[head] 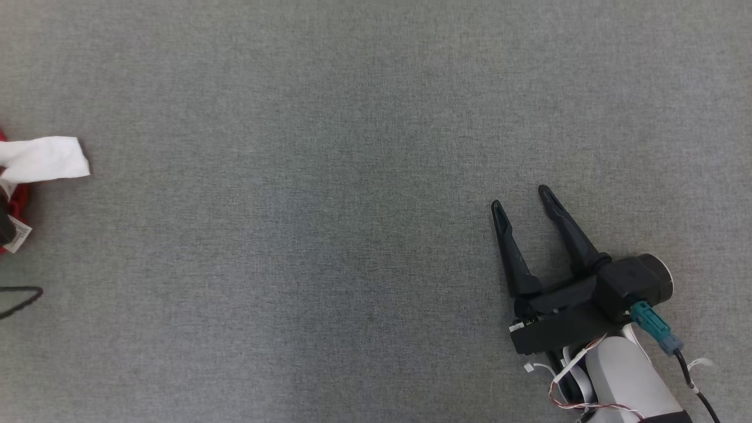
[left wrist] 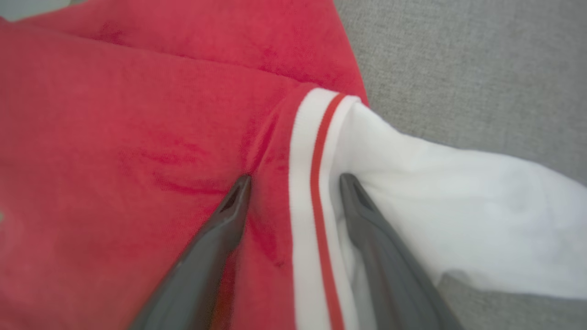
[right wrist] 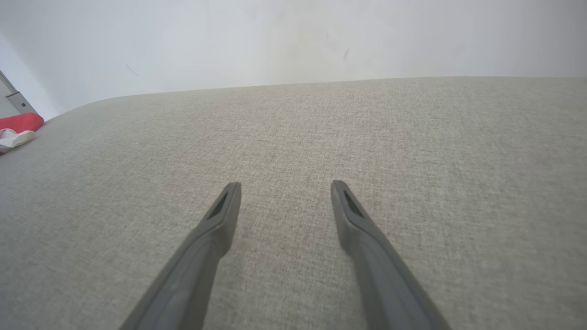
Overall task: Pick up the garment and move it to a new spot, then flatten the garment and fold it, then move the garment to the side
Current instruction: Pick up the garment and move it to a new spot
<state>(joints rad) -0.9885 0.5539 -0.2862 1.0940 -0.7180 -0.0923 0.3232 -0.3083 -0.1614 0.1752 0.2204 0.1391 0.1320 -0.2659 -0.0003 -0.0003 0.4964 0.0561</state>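
Pointing toward 11 o'clock from the head view's 4 o'clock, the right claw (head: 520, 197) spreads its 2 fingers, empty. The left claw (left wrist: 296, 181), also spread, straddles the striped band (left wrist: 316, 151) of the red-and-white garment (left wrist: 137, 137) at 9 o'clock on the grey bench (head: 294, 235); a white wall (right wrist: 293, 36) stands behind.

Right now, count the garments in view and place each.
1. The red-and-white garment lies at the head view's left edge, under the left gripper's open fingers; the frame cuts it off, so more could be hidden.
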